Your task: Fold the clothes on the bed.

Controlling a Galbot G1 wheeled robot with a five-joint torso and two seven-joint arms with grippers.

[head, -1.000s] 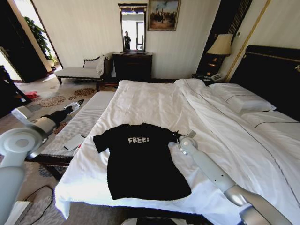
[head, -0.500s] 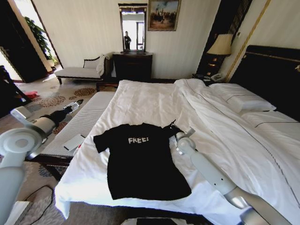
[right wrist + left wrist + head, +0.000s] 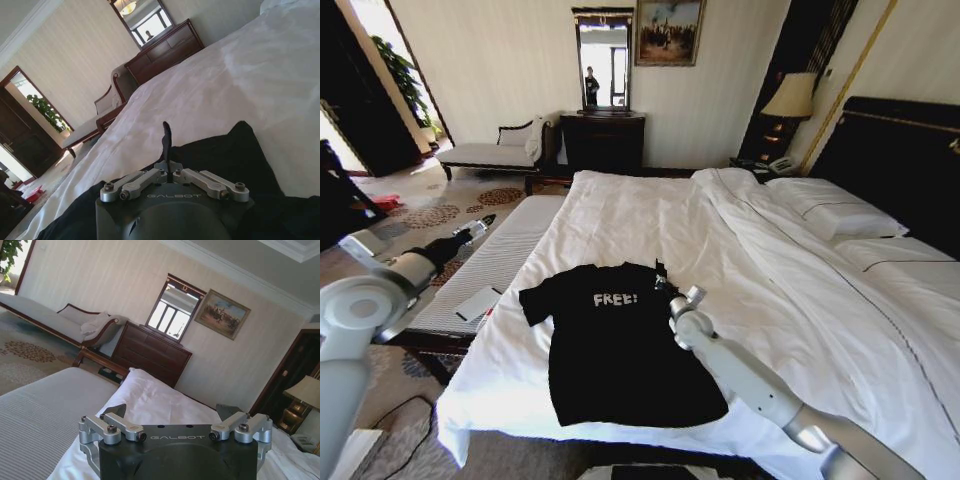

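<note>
Clothes = one black tee [image 3: 620, 345] w/ white "FREE!" on the chest, lying front-up on the bed [image 3: 650, 215], near the foot edge on the robot's left half. Body flat, hem toward me, left sleeve spread out. Right sleeve is lifted & pulled in over the chest area. My right claw [image 3: 662, 281] sits right at that sleeve, just beside the lettering; in the right wrist view the claw [image 3: 167, 150] is clenched on a pinch of black fabric, thin flap standing up between the tips, rest of the tee [image 3: 235, 155] draped below on white sheet. Right arm runs across the tee's right side from bottom right. Left claw [image 3: 472, 228] is parked off the bed, over the striped bench [image 3: 505, 255] at its side; left wrist view shows its fingers [image 3: 112, 412] released, spread wide, nothing in them.
</note>
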